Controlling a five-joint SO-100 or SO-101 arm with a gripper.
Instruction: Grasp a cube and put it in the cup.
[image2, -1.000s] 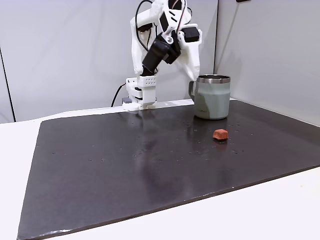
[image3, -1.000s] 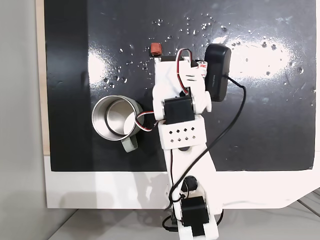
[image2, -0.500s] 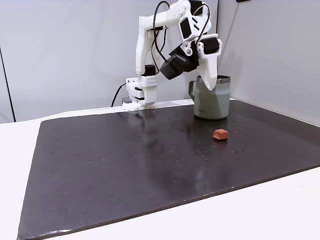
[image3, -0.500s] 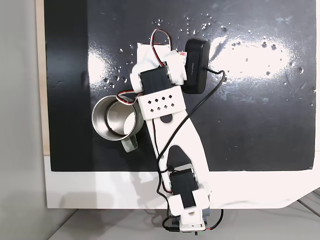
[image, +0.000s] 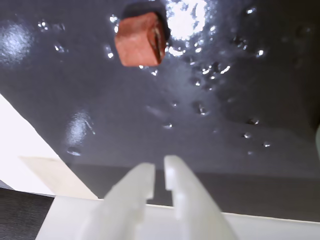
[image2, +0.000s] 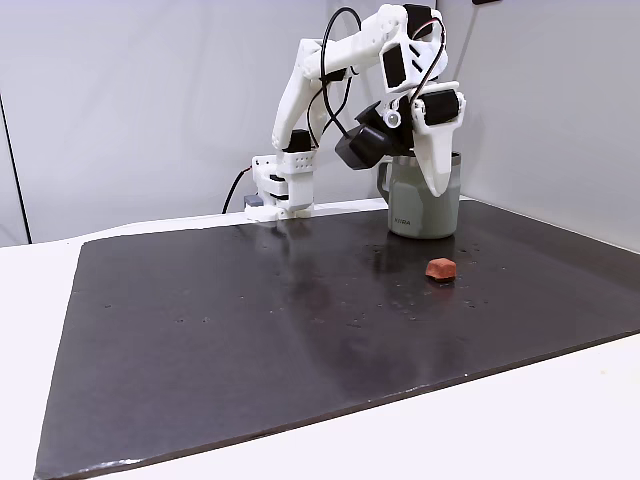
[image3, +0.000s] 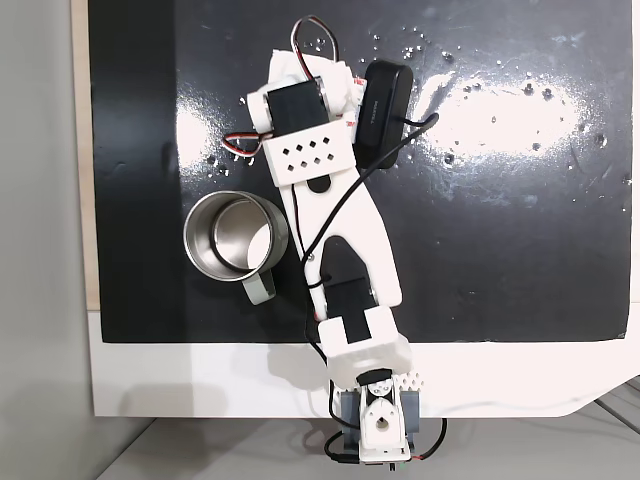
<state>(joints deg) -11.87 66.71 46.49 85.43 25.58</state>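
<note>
A: Your pincer (image: 159, 176) sits at the bottom of the wrist view, its two white fingers (image: 131, 187) almost together, only a thin slit between them; nothing is held.

B: And the cube (image: 140, 39)?

A: It lies on the dark mat (image: 225, 100) near the top of your wrist view, well ahead of the fingertips, among small shiny droplets; in a fixed view the cube (image2: 440, 269) rests alone on the mat, in front of the cup (image2: 424, 209) and apart from it.

B: Where is the arm?

A: Your arm (image2: 330, 70) reaches out from its base at the back of the desk (image2: 30, 350); the pincer (image2: 437, 186) points down in front of the cup, above the mat; from above, the cup (image3: 236, 237) stands upright just left of the arm (image3: 335, 230), its steel inside showing nothing in it.
</note>
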